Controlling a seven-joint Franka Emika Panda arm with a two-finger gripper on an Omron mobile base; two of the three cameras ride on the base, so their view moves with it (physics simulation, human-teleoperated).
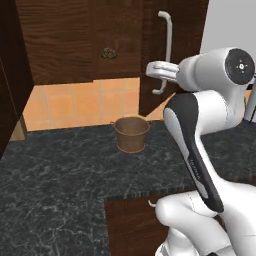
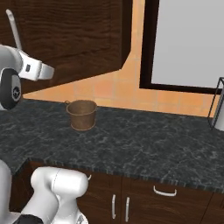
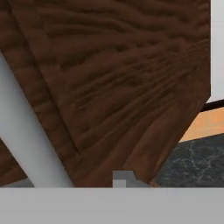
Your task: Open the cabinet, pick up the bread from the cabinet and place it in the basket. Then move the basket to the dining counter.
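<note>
the step in hand looked like opening the cabinet (image 1: pixel 150 55): its door stood partly swung out, and the bread (image 1: pixel 108 52) already showed on the shelf inside, up and left of the basket (image 1: pixel 132 134). the gripper (image 1: pixel 156 70) sat right at the handle (image 1: pixel 166 50), about mid-height on the bar. in the hand view the bar (image 3: pixel 26 135) ran close past the lens on a slant against the door's wood grain. whether the jaws were spread or pinching the bar could not be told; the fingertips were hidden.

to do the step well, the pull would probably need to follow the door's arc about its hinge rather than a straight line, so that the bar did not slip from between the fingers. the door likely wanted swinging well clear, since the bread lay back in the cabinet above the basket and the arm would need room to reach it. a likely risk was the elbow sweeping low over the basket.

counted from near to far, with the basket as landmark: two drawers (image 2: pixel 120 205) below and in front of it, one black counter (image 1: pixel 60 190) under it, one basket, empty as far as could be seen, one tiled wall (image 1: pixel 75 105) just behind it, one bread and one handle above it.
</note>
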